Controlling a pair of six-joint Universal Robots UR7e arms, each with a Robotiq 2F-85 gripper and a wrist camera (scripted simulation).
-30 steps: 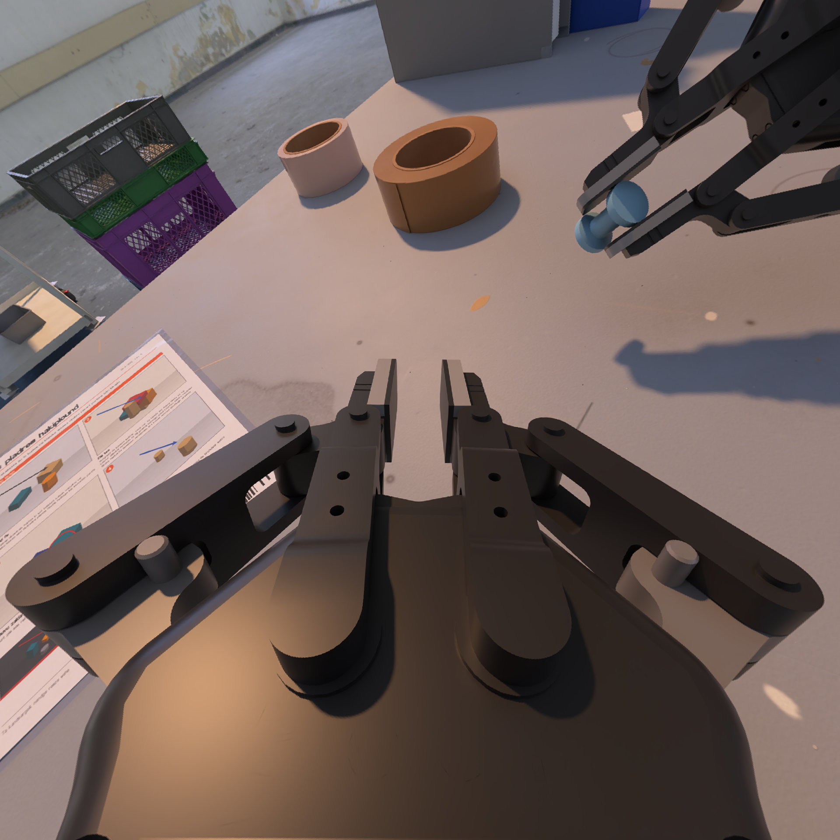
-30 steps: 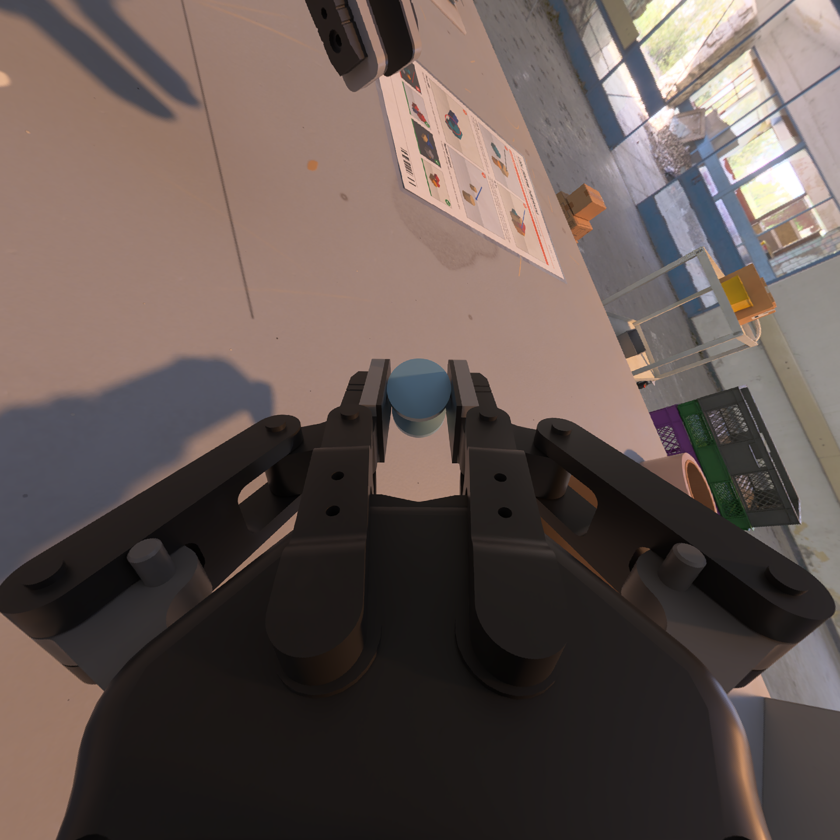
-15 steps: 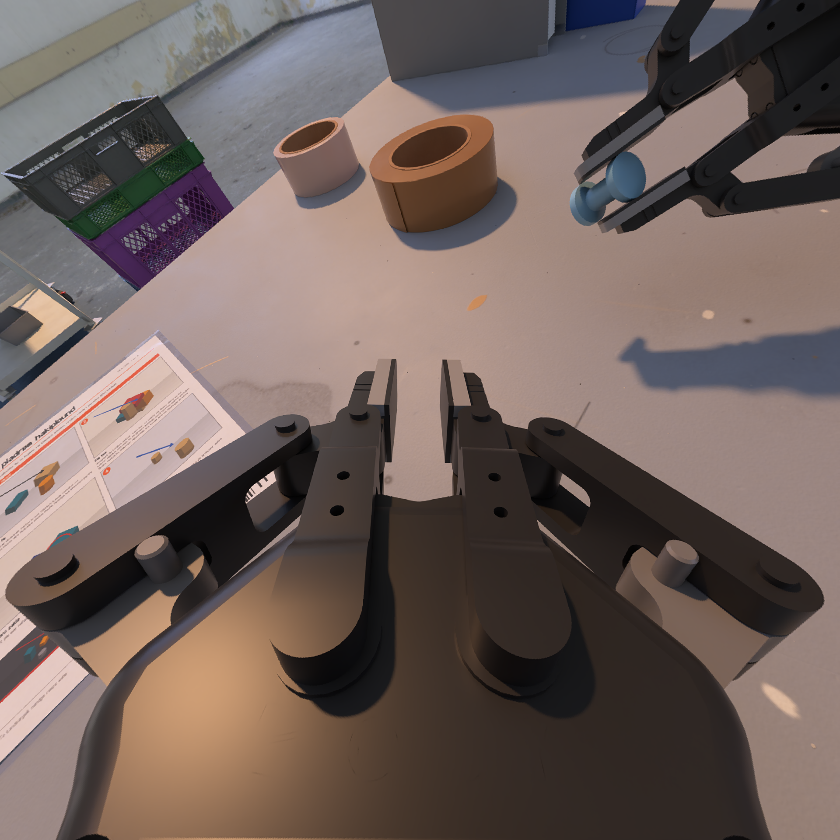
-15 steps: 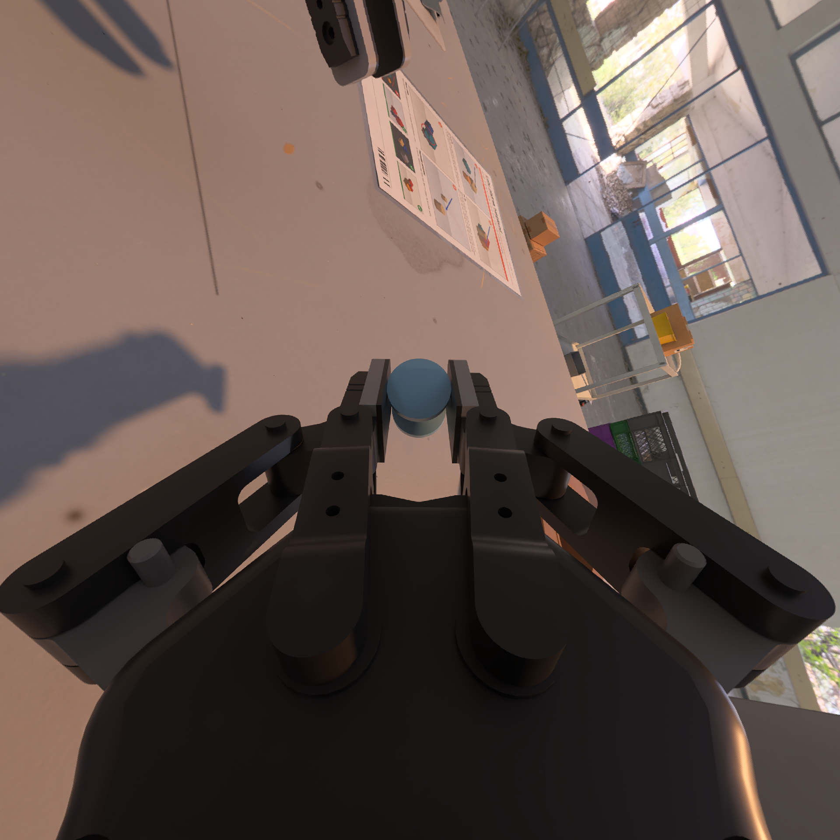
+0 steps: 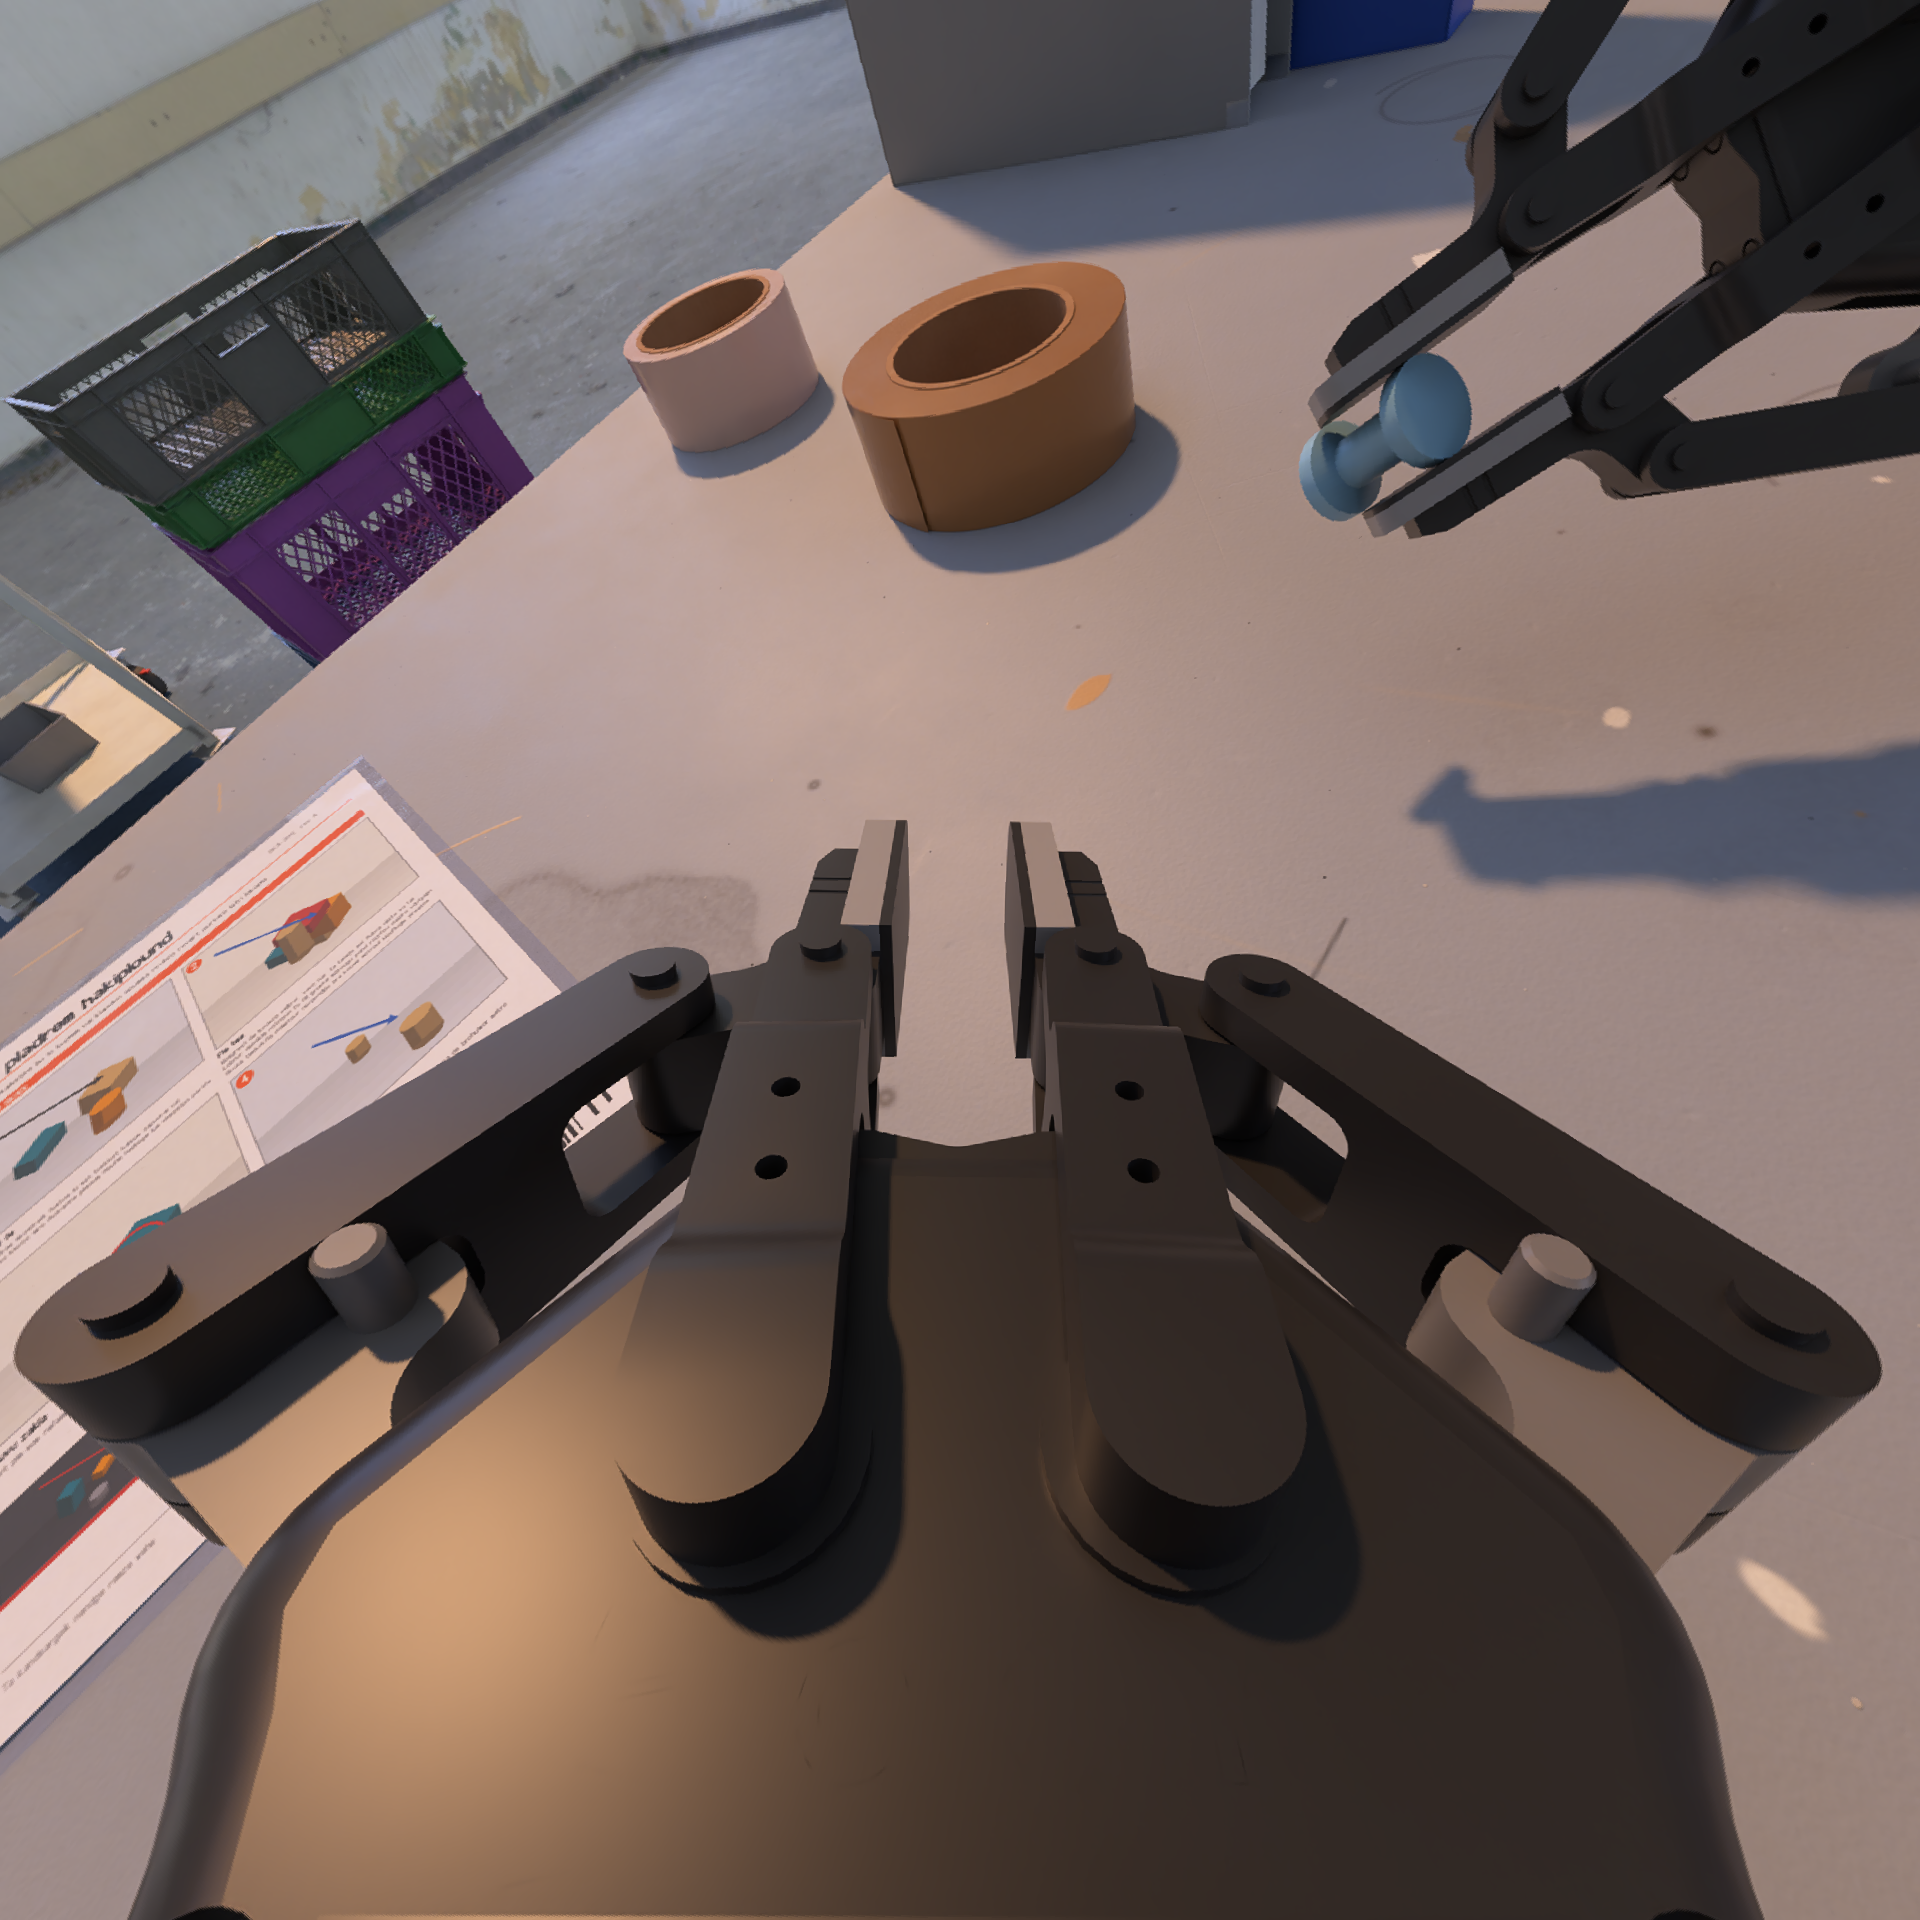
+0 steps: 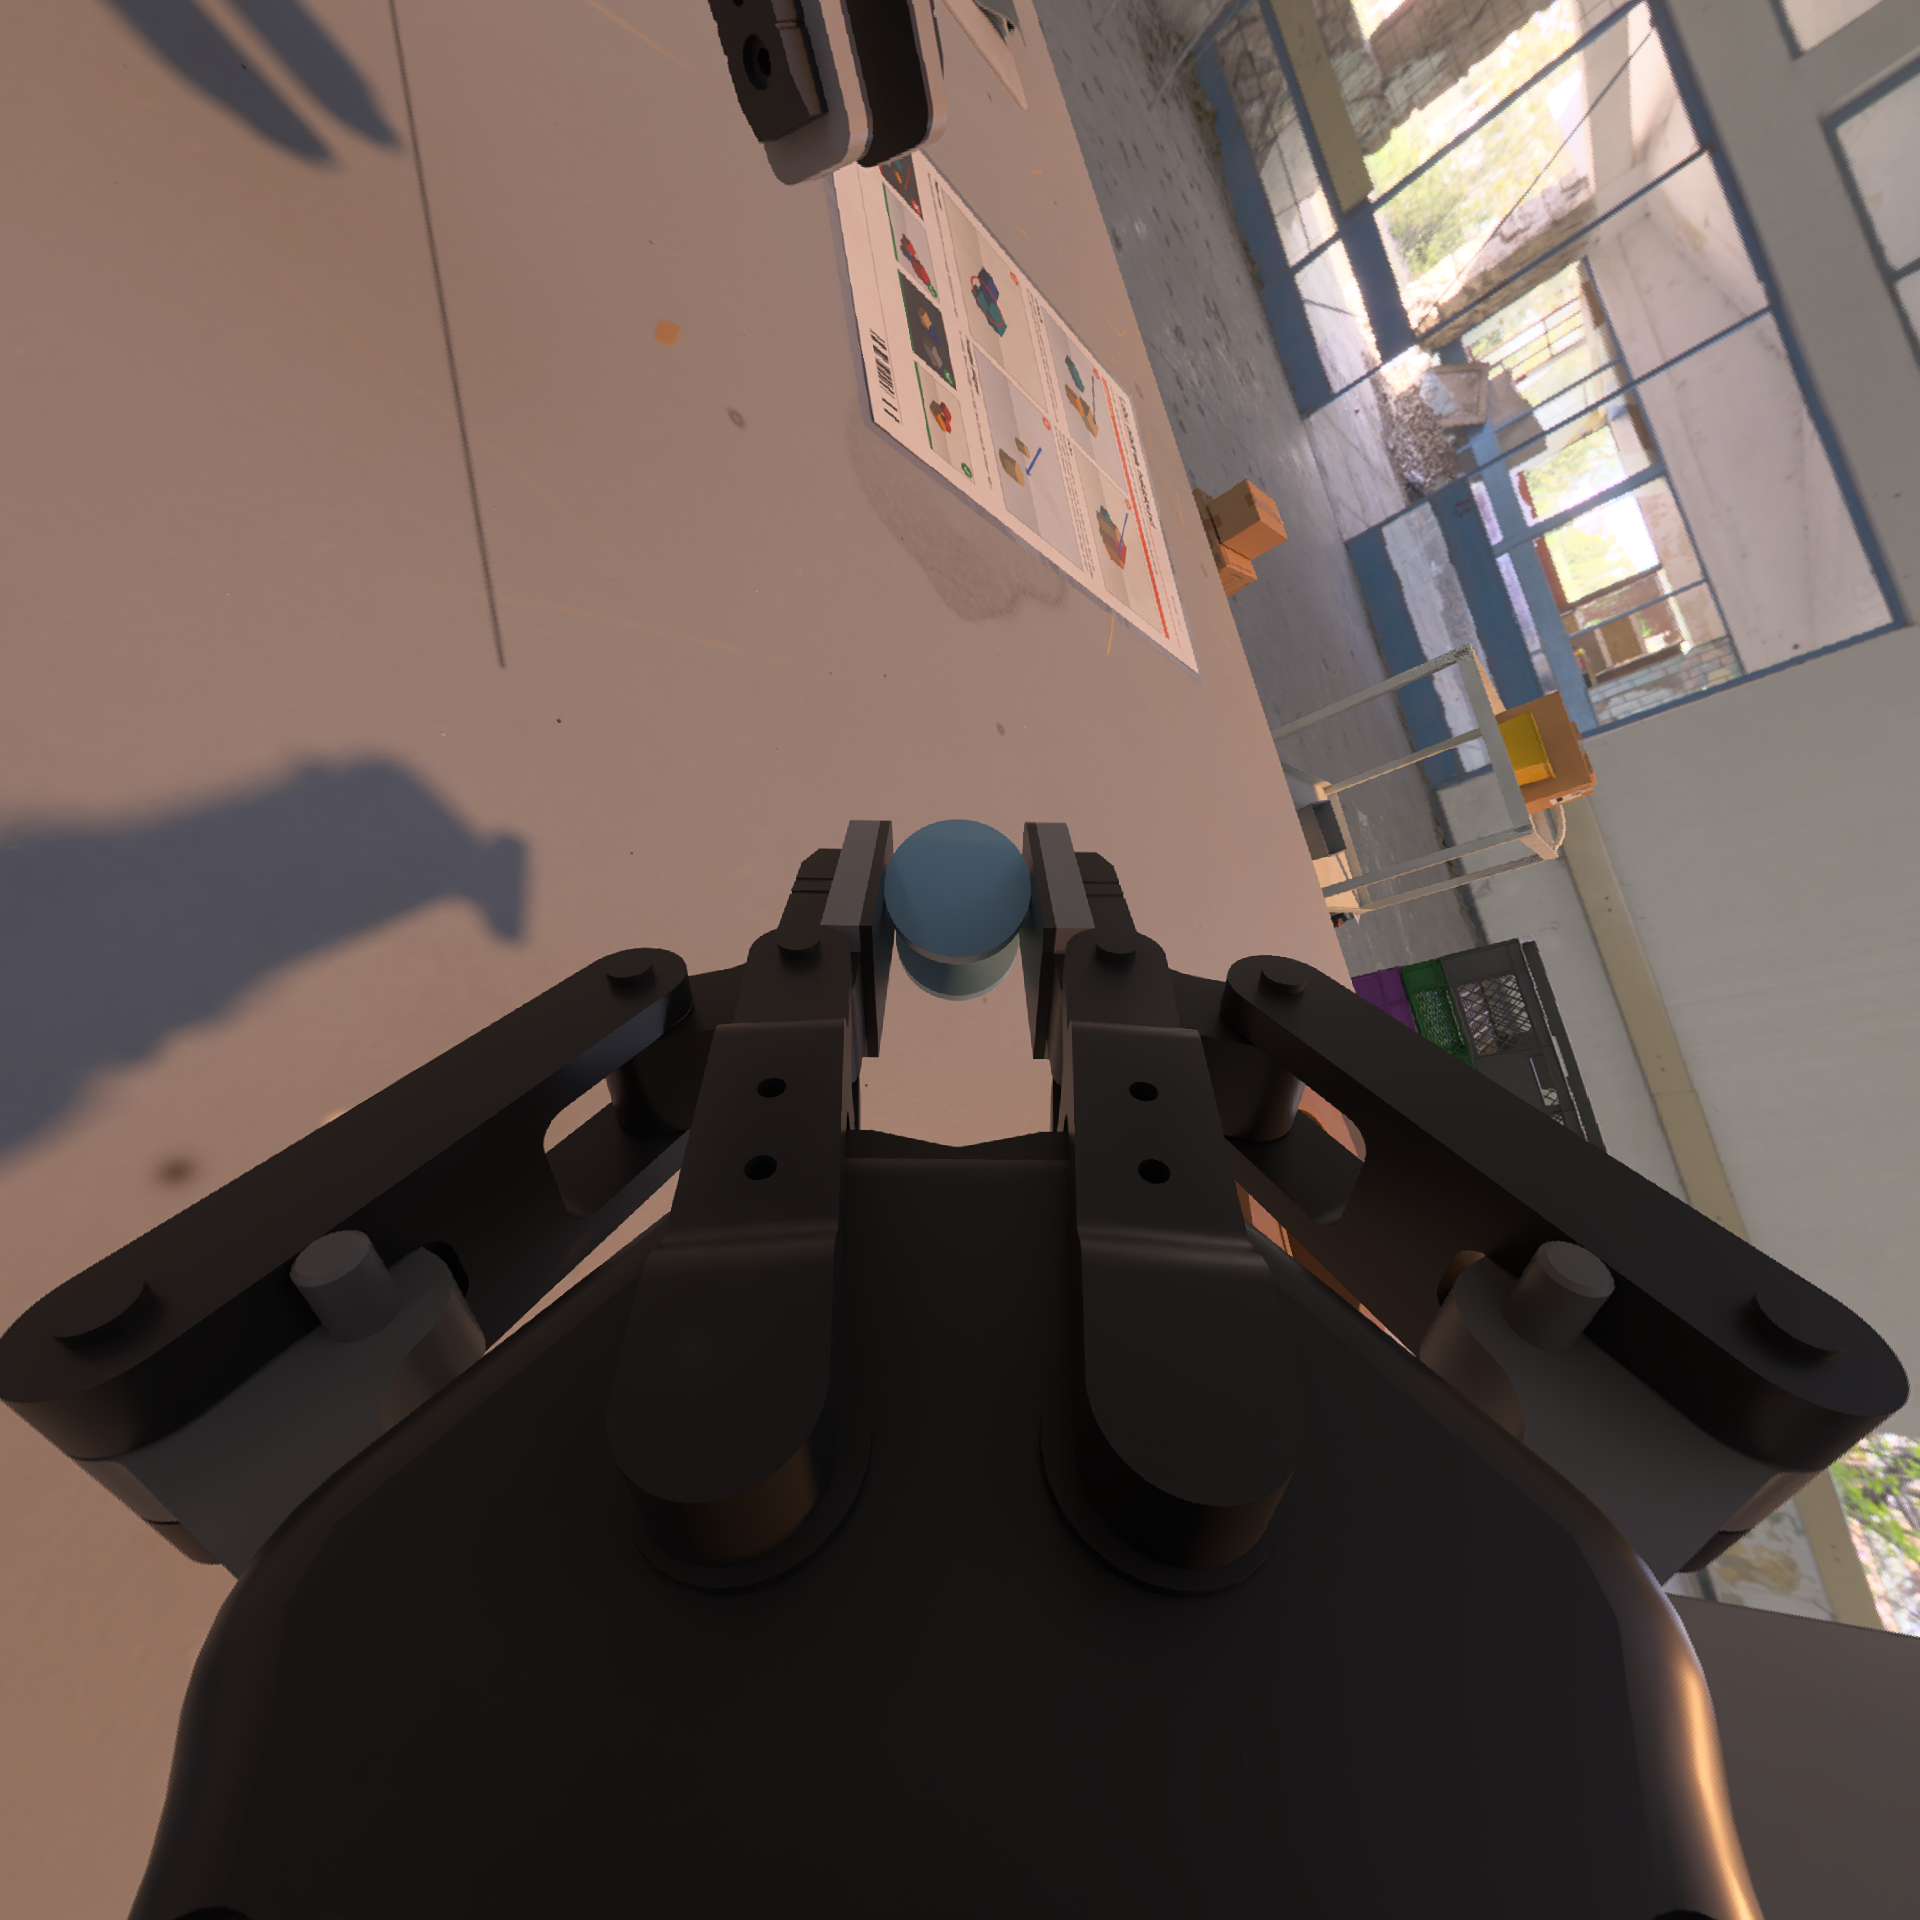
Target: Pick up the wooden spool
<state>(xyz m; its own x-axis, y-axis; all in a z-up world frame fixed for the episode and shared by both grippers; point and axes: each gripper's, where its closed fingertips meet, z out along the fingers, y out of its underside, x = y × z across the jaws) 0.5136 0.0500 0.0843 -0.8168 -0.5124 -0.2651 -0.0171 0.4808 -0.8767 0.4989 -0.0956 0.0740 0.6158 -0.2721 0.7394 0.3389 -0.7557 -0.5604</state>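
Note:
The spool (image 5: 1382,436) is a small blue piece with a round knob end and a flat disc end. My right gripper (image 5: 1356,462) is shut on it and holds it above the table, to the right of the brown ring. In the right wrist view the spool (image 6: 956,883) sits between the pads of the right gripper (image 6: 958,836), and its shadow falls on the table to the left. My left gripper (image 5: 956,831) is empty, its jaws a narrow gap apart, low over the table. It also shows at the top of the right wrist view (image 6: 831,94).
A wide brown ring (image 5: 987,395) and a smaller beige ring (image 5: 722,358) stand on the table at the back. An instruction sheet (image 5: 260,1018) lies near the left edge. A grey box (image 5: 1049,83) stands at the far end. Stacked crates (image 5: 270,416) sit on the floor beyond the edge.
The right gripper has risen a little with the spool in it and its wrist has tilted. The left gripper has not moved.

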